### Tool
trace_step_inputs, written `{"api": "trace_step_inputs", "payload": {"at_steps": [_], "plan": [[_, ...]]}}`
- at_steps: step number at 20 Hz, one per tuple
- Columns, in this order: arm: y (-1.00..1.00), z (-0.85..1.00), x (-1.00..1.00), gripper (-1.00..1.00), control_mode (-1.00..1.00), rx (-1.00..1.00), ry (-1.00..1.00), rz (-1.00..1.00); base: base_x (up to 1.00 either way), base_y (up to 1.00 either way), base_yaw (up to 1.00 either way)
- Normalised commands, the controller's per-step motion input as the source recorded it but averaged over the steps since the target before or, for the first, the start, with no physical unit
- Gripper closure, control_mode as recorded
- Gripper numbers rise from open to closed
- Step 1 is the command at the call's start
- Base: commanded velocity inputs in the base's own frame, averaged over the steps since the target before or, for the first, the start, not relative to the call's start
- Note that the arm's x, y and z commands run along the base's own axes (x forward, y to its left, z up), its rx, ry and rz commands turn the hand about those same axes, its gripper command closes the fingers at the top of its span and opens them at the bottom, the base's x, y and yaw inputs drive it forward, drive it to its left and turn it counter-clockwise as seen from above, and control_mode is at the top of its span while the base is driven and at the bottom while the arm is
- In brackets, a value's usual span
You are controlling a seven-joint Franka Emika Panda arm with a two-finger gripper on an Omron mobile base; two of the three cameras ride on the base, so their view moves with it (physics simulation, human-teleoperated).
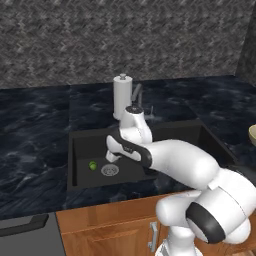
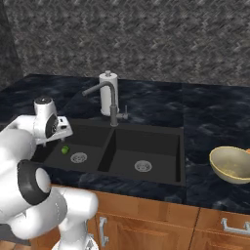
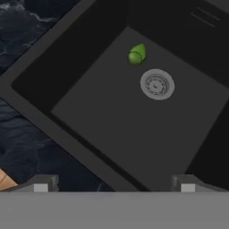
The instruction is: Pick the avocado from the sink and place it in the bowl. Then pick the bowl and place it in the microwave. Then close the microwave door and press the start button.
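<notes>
The avocado lies on the left basin floor of the sink, just beside the drain. The end effector hovers above, jaws wide apart and empty, apparently lining up its descent. The bowl waits on the table, far right.

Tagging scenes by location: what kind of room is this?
A simulated kitchen: black double-basin sink with grey faucet, dark marble countertop, wooden cabinets below.

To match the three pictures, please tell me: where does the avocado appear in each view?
Left base view: avocado on the left basin floor, just left of the drain.
Right base view: avocado at left, up-left of that drain.
Hand view: avocado upper middle, up-left of the drain.
Shared landmark: the drain.
</notes>
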Motion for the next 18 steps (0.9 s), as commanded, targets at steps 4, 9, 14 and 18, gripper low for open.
{"api": "trace_step_inputs", "payload": {"at_steps": [4, 9, 14, 18], "plan": [[0.38, -0.42, 0.46, -1.0, -1.0, -0.03, 0.3, 0.01, 0.0, 0.0, 0.0], [0.19, -0.05, 0.28, -1.0, -1.0, -0.02, 0.12, 0.0, 0.0, 0.0, 0.0], [0.22, -0.22, 0.31, -1.0, -1.0, -0.01, 0.09, 0.0, 0.0, 0.0, 0.0], [0.21, -0.44, 0.18, -1.0, -1.0, 0.0, 0.0, -0.01, 0.0, 0.0, 0.0]]}}
